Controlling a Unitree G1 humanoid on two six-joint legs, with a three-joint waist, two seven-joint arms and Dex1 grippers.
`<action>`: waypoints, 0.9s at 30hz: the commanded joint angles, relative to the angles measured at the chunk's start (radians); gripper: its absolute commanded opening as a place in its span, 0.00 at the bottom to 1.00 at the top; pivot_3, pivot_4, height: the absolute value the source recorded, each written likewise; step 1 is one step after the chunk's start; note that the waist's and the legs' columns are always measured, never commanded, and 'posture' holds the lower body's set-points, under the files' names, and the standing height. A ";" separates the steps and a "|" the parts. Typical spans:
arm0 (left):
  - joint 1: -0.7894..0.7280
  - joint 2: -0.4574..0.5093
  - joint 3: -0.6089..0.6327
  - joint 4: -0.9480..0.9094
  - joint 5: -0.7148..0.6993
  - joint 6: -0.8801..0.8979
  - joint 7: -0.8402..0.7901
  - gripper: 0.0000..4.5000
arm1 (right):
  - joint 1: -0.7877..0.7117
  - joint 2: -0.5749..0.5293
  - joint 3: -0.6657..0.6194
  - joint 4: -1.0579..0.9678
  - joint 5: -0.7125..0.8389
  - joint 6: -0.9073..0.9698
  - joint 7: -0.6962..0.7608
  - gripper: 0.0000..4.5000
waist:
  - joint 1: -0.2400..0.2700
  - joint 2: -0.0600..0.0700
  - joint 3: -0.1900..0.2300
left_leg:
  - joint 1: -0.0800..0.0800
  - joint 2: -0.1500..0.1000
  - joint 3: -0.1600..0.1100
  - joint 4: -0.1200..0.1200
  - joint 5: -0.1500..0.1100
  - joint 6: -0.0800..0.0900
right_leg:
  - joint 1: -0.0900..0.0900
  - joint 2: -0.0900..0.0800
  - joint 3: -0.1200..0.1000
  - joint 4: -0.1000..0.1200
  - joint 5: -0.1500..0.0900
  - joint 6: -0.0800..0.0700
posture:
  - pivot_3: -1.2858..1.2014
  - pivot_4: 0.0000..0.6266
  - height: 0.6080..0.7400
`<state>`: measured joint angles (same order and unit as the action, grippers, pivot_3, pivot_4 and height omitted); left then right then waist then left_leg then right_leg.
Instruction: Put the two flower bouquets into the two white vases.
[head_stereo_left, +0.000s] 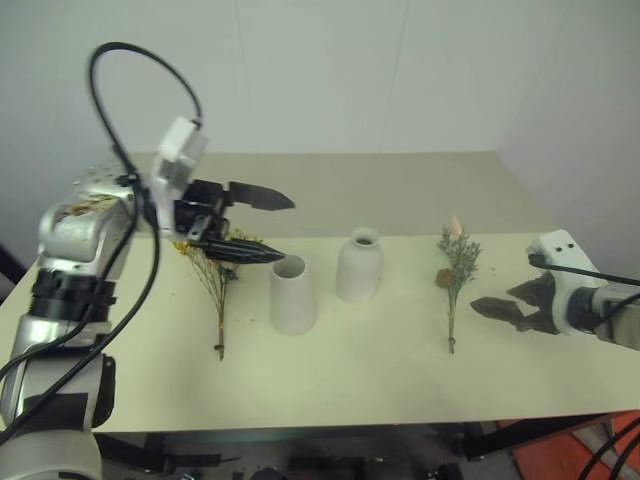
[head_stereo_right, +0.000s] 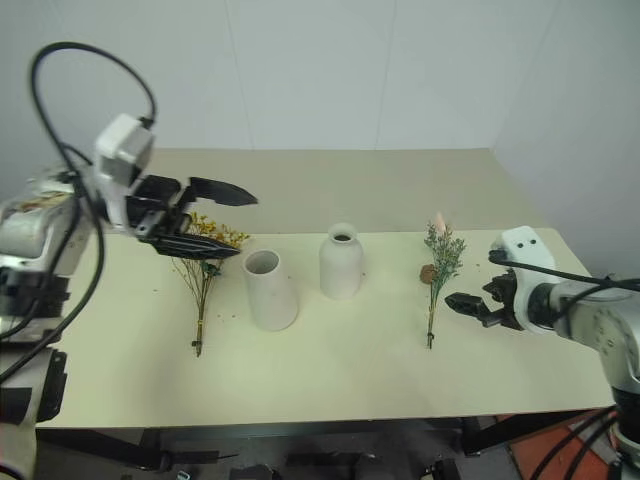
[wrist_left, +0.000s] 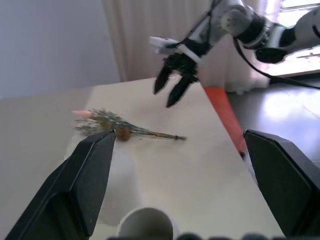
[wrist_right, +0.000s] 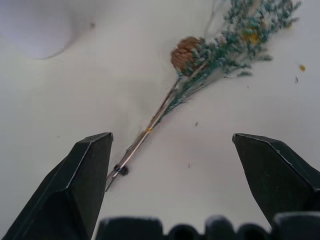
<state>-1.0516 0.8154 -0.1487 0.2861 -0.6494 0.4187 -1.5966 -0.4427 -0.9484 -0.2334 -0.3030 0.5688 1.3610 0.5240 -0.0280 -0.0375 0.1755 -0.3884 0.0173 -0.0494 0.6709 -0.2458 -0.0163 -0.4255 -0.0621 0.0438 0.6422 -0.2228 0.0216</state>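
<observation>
Table (head_stereo_right: 330, 390): pale cream top, carrying both vases and both bouquets.
Cone vase (head_stereo_right: 269, 290): matte white, tapered, wide mouth up; upright, left of centre.
Bottle vase (head_stereo_right: 340, 262): matte white, rounded body, narrow neck; upright just right of the cone vase, apart from it.
Yellow-orange bouquet (head_stereo_right: 203, 272): the larger bunch, lying flat left of the cone vase; long axis runs near to far, yellow heads at the far end, stems toward the near edge.
Grey-green bouquet (head_stereo_right: 438, 270): the smaller bunch, pink plume at the far tip, brown pine cone at its left side; lies flat right of the bottle vase, stems toward the near edge.
Left gripper (head_stereo_right: 212, 222): raised above the yellow heads, pointing right, fingers wide apart, empty.
Right gripper (head_stereo_right: 462, 303): low over the table just right of the grey-green stems, fingers spread, empty.
Writing: none can be read.
</observation>
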 joint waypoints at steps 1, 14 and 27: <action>-0.150 -0.012 -0.211 0.143 -0.025 -0.170 -0.018 0.99 | -0.089 0.053 0.061 0.059 -0.075 0.035 -0.103 1.00 | -0.002 0.000 0.000 | 0.000 0.000 0.000 0.000 0.000 0.000 | 0.000 0.000 0.000 0.000 0.000 0.000 | 0.52 0.24 1.00; -0.362 -0.083 -0.614 0.421 -0.089 -0.504 -0.018 0.99 | -0.308 0.284 0.171 0.201 -0.208 0.185 -0.284 1.00 | -0.015 0.002 0.001 | -0.003 0.000 0.000 0.001 -0.001 0.002 | -0.004 0.000 0.001 0.002 0.000 0.000 | 0.52 0.24 1.00; -0.300 0.009 -0.610 0.320 -0.144 -0.485 -0.018 0.99 | -0.356 0.341 0.195 0.369 -0.231 0.145 -0.265 1.00 | -0.016 0.002 0.001 | -0.011 0.000 0.000 0.005 -0.001 0.002 | -0.013 0.000 0.001 0.006 0.000 0.000 | 0.52 0.24 1.00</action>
<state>-1.3494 0.8063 -0.7859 0.6336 -0.7708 -0.0773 -1.6110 -0.7674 -0.6060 -0.0264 0.0667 0.3542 1.5324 0.2546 -0.0445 -0.0352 0.1767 -0.4000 0.0169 -0.0498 0.6761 -0.2467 -0.0140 -0.4385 -0.0620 0.0451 0.6481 -0.2229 0.0217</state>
